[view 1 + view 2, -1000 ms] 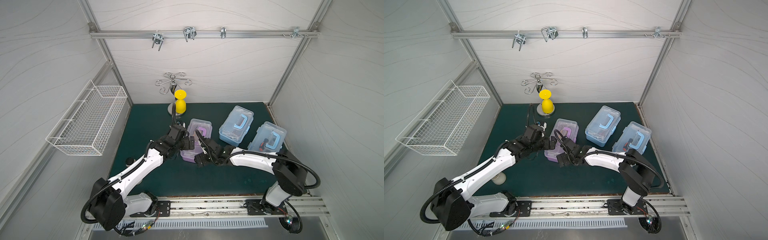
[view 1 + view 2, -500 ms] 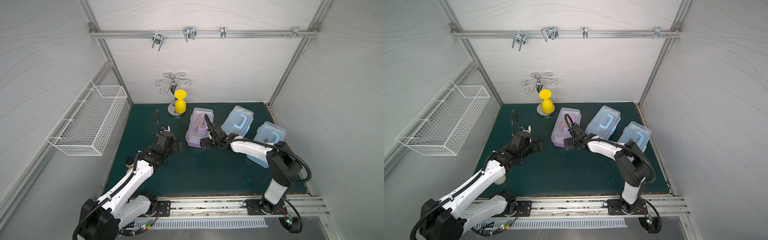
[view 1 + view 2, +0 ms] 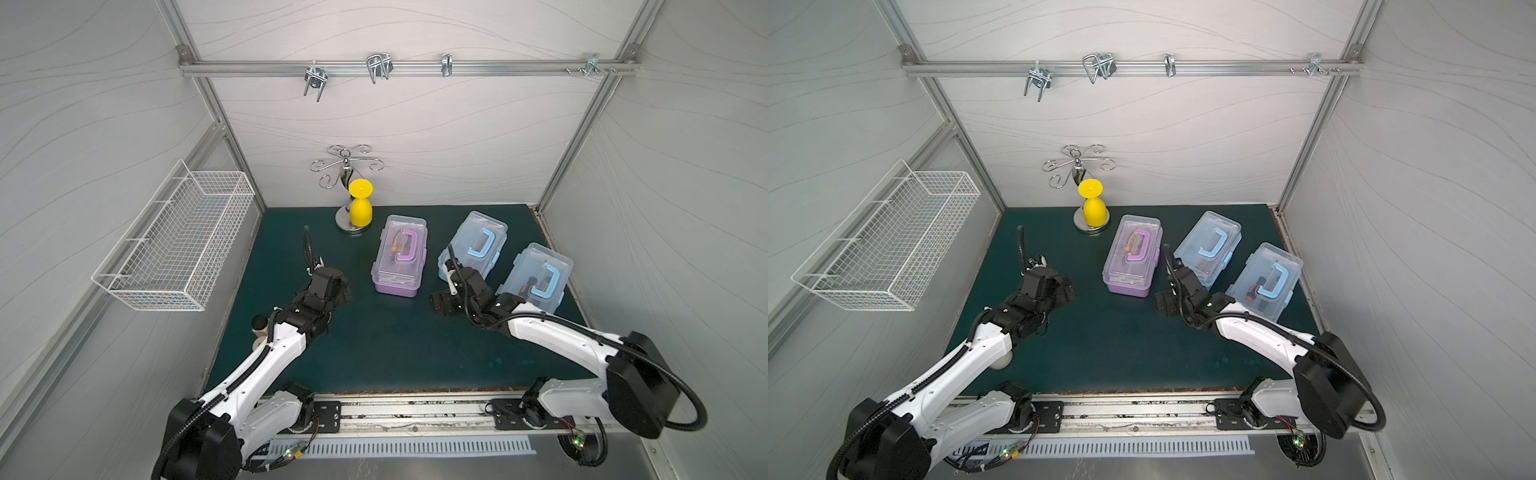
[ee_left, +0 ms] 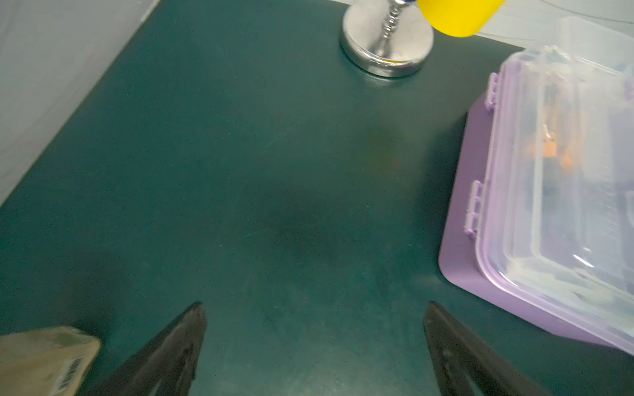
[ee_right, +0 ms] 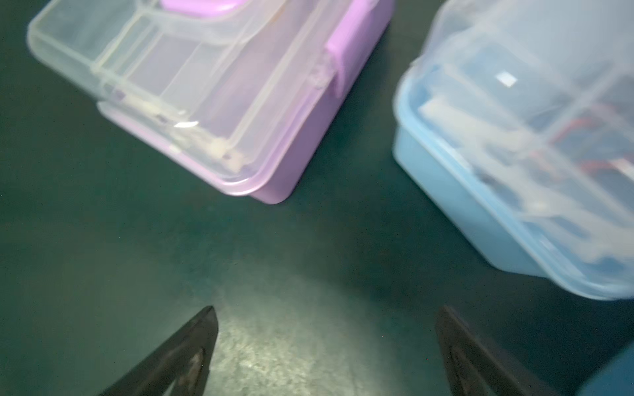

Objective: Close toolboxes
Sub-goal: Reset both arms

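Left tool (image 4: 314, 310): jaws spread wide and holding nothing, over bare counter (image 3: 374, 345) toward the left edge, well apart from the purple box (image 3: 398, 259). That box sits near the middle of the back edge, just right of the stand (image 3: 349, 226); its lid (image 4: 562, 171) looks flat down on the base in both top views.

Right tool (image 5: 326, 317): jaws also wide and empty, low over the counter in front of the gap between the purple box and the mid blue box (image 3: 473, 245). The right blue box (image 3: 536, 276) lies by the right edge, partly hidden by the right arm (image 3: 552, 336).

All 3 look shut, so the job seems near done; what is left, I judge, is a check on the latches. The wrist views are too blurred to tell whether the purple latch (image 5: 343, 65) is snapped home.

To do it well:
- Press with 1 fingertip straight down on the lid edge right over the latch, not at the lid's middle.
- Brace the box's far side with the other tool so it does not slide.
- Keep the left tool off the stand and its yellow cup (image 3: 360, 212).
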You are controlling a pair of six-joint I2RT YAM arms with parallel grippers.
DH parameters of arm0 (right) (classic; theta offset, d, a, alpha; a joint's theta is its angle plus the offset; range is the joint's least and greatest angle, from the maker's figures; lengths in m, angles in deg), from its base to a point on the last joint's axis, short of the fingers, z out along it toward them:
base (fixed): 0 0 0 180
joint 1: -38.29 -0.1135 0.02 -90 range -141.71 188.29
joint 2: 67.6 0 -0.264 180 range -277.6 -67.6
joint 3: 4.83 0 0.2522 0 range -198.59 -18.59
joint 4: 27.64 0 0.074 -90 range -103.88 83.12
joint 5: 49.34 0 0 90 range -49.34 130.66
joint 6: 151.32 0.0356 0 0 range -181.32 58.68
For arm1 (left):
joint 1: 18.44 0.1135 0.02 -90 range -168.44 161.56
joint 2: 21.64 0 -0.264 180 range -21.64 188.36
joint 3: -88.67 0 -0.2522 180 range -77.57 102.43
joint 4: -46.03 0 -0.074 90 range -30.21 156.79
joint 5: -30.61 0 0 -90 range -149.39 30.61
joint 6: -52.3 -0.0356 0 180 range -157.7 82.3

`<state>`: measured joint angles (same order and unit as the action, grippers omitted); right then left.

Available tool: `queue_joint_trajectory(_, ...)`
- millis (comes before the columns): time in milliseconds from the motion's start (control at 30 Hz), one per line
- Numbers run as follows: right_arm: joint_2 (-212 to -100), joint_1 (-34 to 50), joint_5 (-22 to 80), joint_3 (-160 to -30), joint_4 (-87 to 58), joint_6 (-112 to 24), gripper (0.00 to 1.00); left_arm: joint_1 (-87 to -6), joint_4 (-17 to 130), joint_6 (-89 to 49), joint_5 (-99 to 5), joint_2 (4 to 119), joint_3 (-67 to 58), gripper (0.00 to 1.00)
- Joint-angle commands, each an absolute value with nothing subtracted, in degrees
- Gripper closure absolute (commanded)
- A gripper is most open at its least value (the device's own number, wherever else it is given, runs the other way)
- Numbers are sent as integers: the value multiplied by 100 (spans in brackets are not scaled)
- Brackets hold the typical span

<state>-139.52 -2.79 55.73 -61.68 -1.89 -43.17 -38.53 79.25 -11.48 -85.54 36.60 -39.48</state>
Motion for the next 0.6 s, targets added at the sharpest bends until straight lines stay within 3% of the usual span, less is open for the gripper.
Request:
queue_joint_trajectory(0, -13670, 165, 6148, -6030, 201, -4564, 1, -3670, 7714, -962, -9176, 3672, -4033, 1)
queue_joint_trajectory(267, -13535, 1725, 5546, -5587, -644, -5227, 1, -3588, 7020, -1206, -9534, 3440, -4613, 1)
queue_joint_trajectory(567, -13536, 2329, 5574, -4630, -2853, -6051, 1, -3483, 6281, -1564, -9487, 3464, -4927, 1)
